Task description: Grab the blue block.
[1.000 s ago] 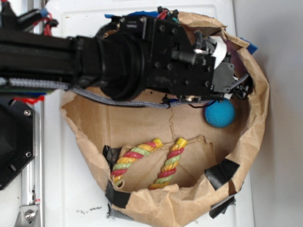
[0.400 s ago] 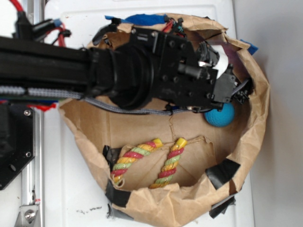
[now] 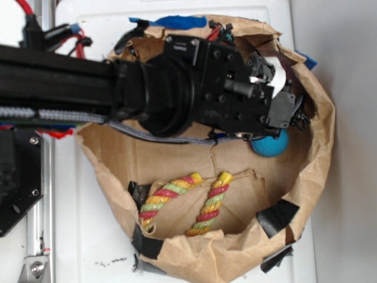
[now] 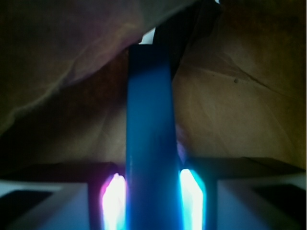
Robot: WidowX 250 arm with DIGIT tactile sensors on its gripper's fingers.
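Blue block (image 4: 148,139) fills the middle of the wrist view as one long bar running from the 6 o'clock edge up toward 12 o'clock, its far end set against dark crumpled paper. Two bright glowing patches are seen at its lower sides, one left and one right, where the gripper (image 4: 149,201) sits on either side of it; the jaws appear narrowly parted with the bar between them, but actual contact cannot be told through the glare. In the exterior view the block cannot be made out, being hidden under the arm.

Going left to right in the exterior view, one black arm (image 3: 65,79) is seen reaching in from 9 o'clock, with red wires (image 3: 65,40) at its upper side and one grey braided cable (image 3: 153,133) hanging below it. One brown paper bag (image 3: 321,171), opened like a bowl, is laid on a white surface (image 3: 94,236), with several black tape patches (image 3: 277,217) counted along its rim toward 6 and 4 o'clock and one blue tape strip (image 3: 177,22) at 12 o'clock. Inside the bag, at about 6 o'clock, two striped rope ends (image 3: 188,203) in red, yellow and green are laid side by side. One teal-blue ball (image 3: 272,145) is partly covered by the gripper head at about 3 o'clock, near the bag's inner wall.
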